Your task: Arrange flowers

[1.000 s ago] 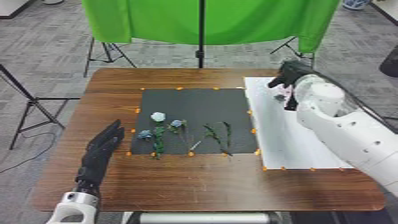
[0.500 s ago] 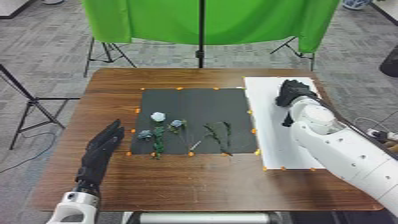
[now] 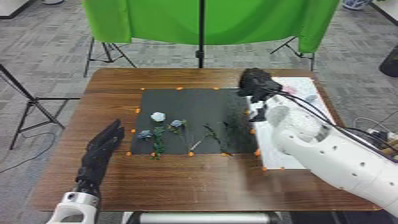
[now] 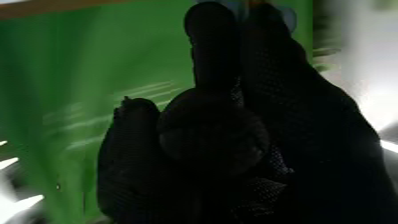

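Note:
In the head view my right hand is over the border between the dark mat and the white sheet, nearly closed. The right wrist view shows that hand with its fingers curled in. A white flower, a blue flower and a greyish-blue one lie on the mat with green stems. A pale pink bloom is on the white sheet, beyond my right forearm. My left hand rests open over the table, left of the mat.
Orange markers run along the edges of the mat and sheet. Brown tabletop extends in front of the mat. Behind the table stand a green cloth and a black pole.
My right hand has moved left from above the white sheet toward the mat's right edge. The pale pink bloom has come into sight beside it. My left hand has stayed put.

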You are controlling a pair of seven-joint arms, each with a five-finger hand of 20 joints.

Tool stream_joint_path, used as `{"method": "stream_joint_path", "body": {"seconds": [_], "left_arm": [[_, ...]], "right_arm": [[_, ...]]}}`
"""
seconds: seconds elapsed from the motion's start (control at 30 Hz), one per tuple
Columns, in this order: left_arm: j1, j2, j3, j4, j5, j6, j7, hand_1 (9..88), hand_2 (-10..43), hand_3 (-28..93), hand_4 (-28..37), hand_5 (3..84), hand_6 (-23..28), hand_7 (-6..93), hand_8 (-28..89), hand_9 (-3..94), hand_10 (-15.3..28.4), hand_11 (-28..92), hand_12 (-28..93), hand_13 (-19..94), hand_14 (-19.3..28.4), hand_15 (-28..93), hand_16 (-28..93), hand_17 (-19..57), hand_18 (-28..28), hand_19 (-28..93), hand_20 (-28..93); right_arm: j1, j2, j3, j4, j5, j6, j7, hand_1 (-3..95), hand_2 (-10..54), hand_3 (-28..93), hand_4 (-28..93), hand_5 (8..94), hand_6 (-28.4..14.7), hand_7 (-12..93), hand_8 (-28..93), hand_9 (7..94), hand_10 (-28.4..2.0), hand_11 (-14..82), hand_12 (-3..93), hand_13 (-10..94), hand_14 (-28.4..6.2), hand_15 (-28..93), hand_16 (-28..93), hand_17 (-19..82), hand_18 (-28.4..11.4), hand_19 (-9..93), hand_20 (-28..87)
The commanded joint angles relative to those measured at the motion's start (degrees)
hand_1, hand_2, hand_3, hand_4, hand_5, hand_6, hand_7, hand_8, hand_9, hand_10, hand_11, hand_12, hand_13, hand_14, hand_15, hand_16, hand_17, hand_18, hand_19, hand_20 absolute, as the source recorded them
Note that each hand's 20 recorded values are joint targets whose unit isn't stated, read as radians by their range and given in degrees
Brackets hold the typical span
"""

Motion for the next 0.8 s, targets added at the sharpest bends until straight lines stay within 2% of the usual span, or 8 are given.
{"method": "stream_joint_path", "body": {"seconds": [0.03,0.2,0.27,0.4,0.53,0.67,0.73,0.8], "left_arm": [[0.62,-0.68,0.52,0.5,0.52,-0.88,-0.61,30.9,-9.5,61,-18.1,32.9,4.5,2.9,-4,32.4,10.0,7,15,24,13.0,5,4,-0.1,11.0,0,15],[0.61,-0.65,0.59,0.61,0.32,-0.2,-0.22,30.8,-9.5,61,-18.1,32.9,4.5,3.0,-4,32.4,10.0,7,15,24,13.0,5,4,0.0,11.1,0,15],[0.57,-0.24,1.92,0.81,0.01,3.34,2.03,30.8,-9.5,61,-18.1,32.9,4.5,3.0,-4,31.7,9.7,6,15,24,12.9,5,4,0.0,11.1,0,15],[0.14,0.24,3.07,1.16,-0.64,7.52,5.1,32.8,-9.5,61,-17.7,32.6,4.5,3.5,-4,26.6,8.4,5,16,21,11.3,4,4,3.8,11.2,2,17],[-0.12,0.65,3.73,1.42,-1.05,10.06,7.25,36.9,-9.5,59,-16.3,31.5,4.6,5.0,-4,21.4,7.5,3,17,18,9.9,3,5,8.2,10.5,5,23],[0.02,0.58,3.49,1.3,-1.12,9.37,6.71,38.7,-9.5,59,-15.3,31.0,4.6,5.9,-4,18.5,6.4,2,18,18,9.3,3,5,10.7,9.8,6,25],[0.25,0.55,3.35,1.15,-0.8,8.83,6.26,38.9,-9.5,59,-15.3,30.8,4.6,6.2,-4,18.6,6.4,2,18,19,9.4,3,5,10.4,9.7,5,25],[0.44,0.51,3.19,1.03,-0.67,8.47,5.87,38.5,-9.5,59,-15.2,30.5,4.5,6.6,-4,18.7,6.4,2,18,19,9.5,3,5,9.1,9.4,3,24]], "right_arm": [[0.46,-6.39,-3.41,-0.85,0.46,-4.96,-1.85,62.4,-9.5,53,-17,79.4,0.3,21,12,91.6,-8.6,10.2,40.4,94,-1.2,56,34,69,-8.5,93,54],[-0.88,-5.37,-4.03,-2.6,1.99,-8.63,-2.37,61.6,-9.5,53,-16,79.0,0.2,20,12,91.2,-8.7,10.6,40.4,93,-1.3,56,34,68,-8.7,93,54],[-1.26,-4.92,-4.17,-3.28,3.57,-9.16,-2.66,60.7,-9.5,53,-15,78.2,0.0,20,11,90.5,-8.7,10.4,40.3,93,-1.4,56,35,68,-8.6,93,54],[-1.96,-4.71,-4.09,-4.23,4.72,-9.9,-3.0,58.9,-9.5,50,-15,76.5,-0.3,18,10,88.7,-9.4,12.8,38.3,93,-1.7,56,35,68,-8.9,93,54],[-2.46,-4.64,-3.91,-5.28,6.1,-10.16,-3.38,58.3,-9.5,50,-14,76.3,-0.5,18,10,87.8,-9.6,14.2,37.1,93,-1.8,56,35,68,-9.0,93,54],[-2.69,-4.73,-4.02,-5.23,5.18,-11.19,-3.72,56.2,-9.5,47,-13,75.1,-0.9,17,10,85.7,-10.1,18.2,33.2,93,-1.9,55,35,67,-8.9,93,54],[-2.94,-4.71,-3.45,-5.24,5.87,-12.1,-3.49,52.6,-9.5,52,-15,74.0,-0.8,17,9,84.1,-10.7,21.0,29.8,92,-2.0,55,35,67,-8.9,93,54],[-3.24,-4.41,-2.91,-5.51,5.59,-12.59,-3.42,46.0,-9.5,61,-20,72.0,-0.7,17,-2,82.3,-11.6,24.5,24.3,92,-2.1,55,34,67,-8.8,93,53]]}}
